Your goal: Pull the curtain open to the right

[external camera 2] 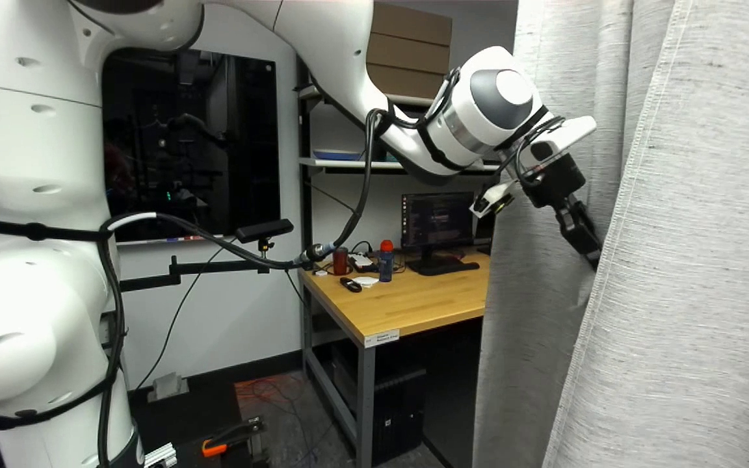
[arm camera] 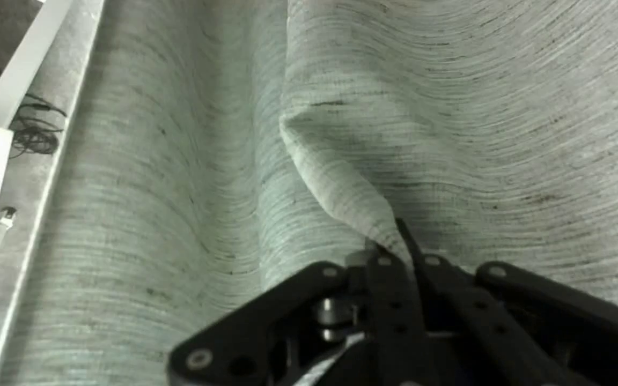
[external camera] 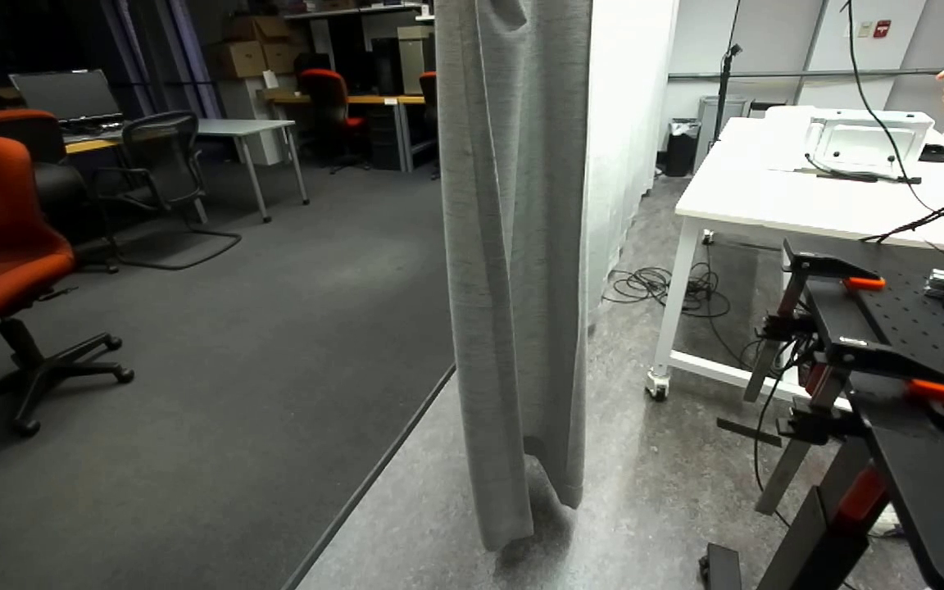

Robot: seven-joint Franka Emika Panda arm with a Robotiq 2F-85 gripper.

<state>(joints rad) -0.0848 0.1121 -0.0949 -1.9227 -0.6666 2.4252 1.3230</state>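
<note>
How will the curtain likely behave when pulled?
The curtain is probably floppy, puckering where the fingers pinch it. Its loose pleats in an exterior view suggest it should gather easily. Its lower edge seems unanchored, so it may swing.

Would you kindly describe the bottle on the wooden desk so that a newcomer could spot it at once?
In an exterior view, find the wooden desk. On it, left of the monitor in that picture, stands the bottle; unlike the reddish cup nearby, it is blue with a bright red cap.
</note>
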